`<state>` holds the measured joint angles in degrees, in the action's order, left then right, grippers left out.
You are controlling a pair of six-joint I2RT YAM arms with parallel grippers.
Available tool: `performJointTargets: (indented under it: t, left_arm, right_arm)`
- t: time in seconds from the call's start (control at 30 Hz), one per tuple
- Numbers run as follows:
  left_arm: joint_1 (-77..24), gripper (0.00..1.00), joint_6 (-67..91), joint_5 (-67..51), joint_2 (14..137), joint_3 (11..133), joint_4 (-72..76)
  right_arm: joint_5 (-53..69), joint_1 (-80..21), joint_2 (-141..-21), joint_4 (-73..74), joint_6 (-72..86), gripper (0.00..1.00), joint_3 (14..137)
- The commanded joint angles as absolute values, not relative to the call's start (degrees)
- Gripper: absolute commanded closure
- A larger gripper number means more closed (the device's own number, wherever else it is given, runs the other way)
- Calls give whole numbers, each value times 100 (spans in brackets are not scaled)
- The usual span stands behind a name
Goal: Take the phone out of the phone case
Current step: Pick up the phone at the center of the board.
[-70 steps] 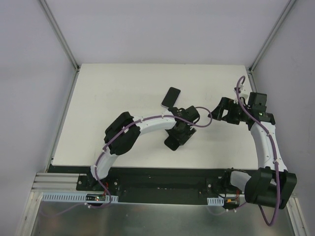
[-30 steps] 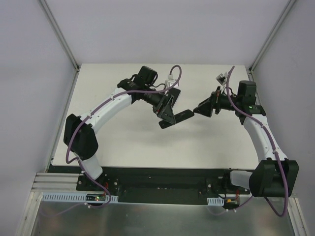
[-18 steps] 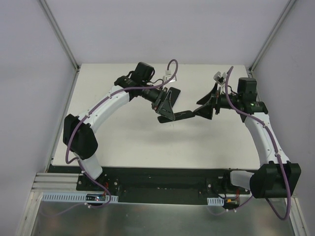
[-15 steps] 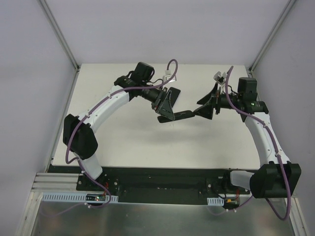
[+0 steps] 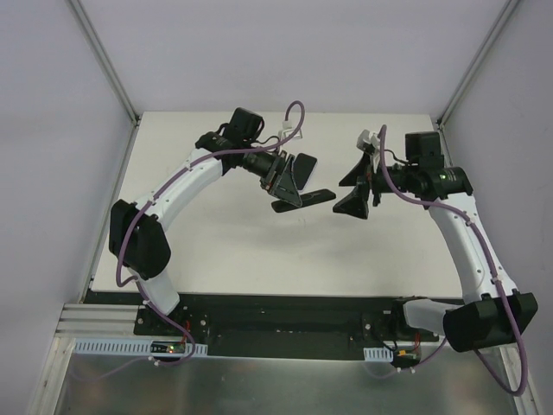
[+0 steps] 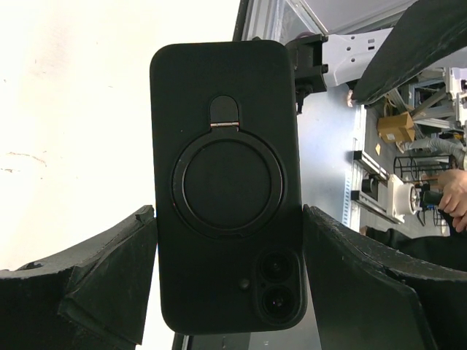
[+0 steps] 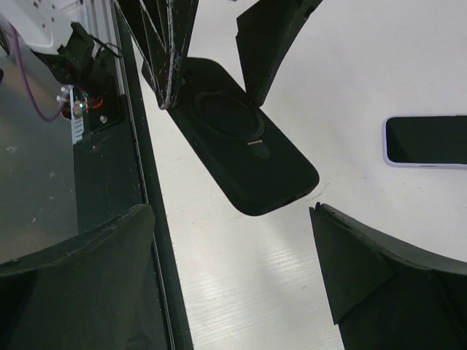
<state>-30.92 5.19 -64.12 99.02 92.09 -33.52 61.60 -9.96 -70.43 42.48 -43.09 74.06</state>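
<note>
Left pincer (image 6: 228,292): clamped on the two long edges of the phone case (image 6: 226,146), one finger on each side, holding it in the air above the worktop (image 5: 216,251).
Phone case: black, with its back face turned to the left pincer's camera. A round ring stand sits mid-back, and the camera cut-outs are at the end nearest the pincer's palm. The inside of the case is not visible.
Right pincer (image 7: 230,270): jaws wide, nothing between them. The case hangs just ahead of it, apart, free end toward it.
Phone (image 7: 427,140): flat on the worktop, dark screen up, pale rim. It is to the right of the case as seen from the right pincer and touches neither pincer nor the case.
</note>
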Motion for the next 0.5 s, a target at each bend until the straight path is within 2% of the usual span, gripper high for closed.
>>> performJointTargets:
  t: [0.0,0.37,0.47]
  left_arm:
    - [-3094,100,606,-6899,9563,9299,-3243]
    - [-3102,100,879,-7180,9562,9352,-3243]
    - [-3103,100,914,-7225,9589,9343,-3243]
  right_arm:
    - [5758,-1300,-7031,4649,-5071,3,7655]
    - [4923,-2214,-7470,4887,-5642,3,7963]
    - [4817,-2337,-7602,4922,-5704,6,8068]
